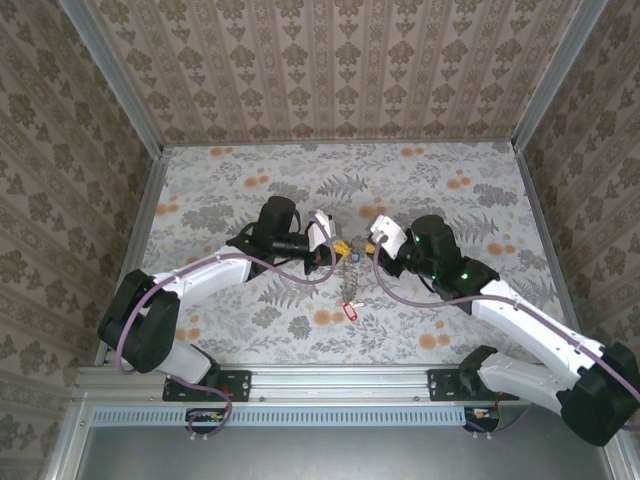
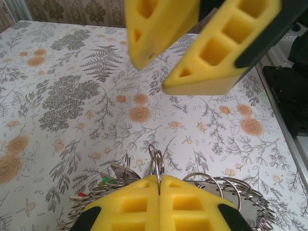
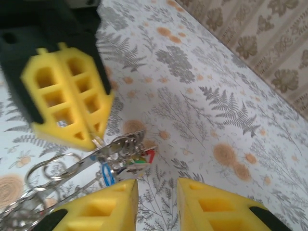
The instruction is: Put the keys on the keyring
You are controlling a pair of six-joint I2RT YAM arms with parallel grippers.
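Note:
My left gripper is shut on a thin metal loop of the keyring, whose grey rings and keys bunch on both sides of its yellow pads. From the right wrist, that bunch sticks out below the left gripper, with a red tag and a blue tag among the metal. My right gripper is open just in front of the bunch, nothing between its fingers. From above, both grippers meet mid-table, left and right. The keyring trails toward me, ending in a red-tagged key.
The floral table top is boxed in by patterned walls at the back and sides. A metal rail runs along the near edge by the arm bases. In the left wrist view the right gripper's open fingers hang close above the ring.

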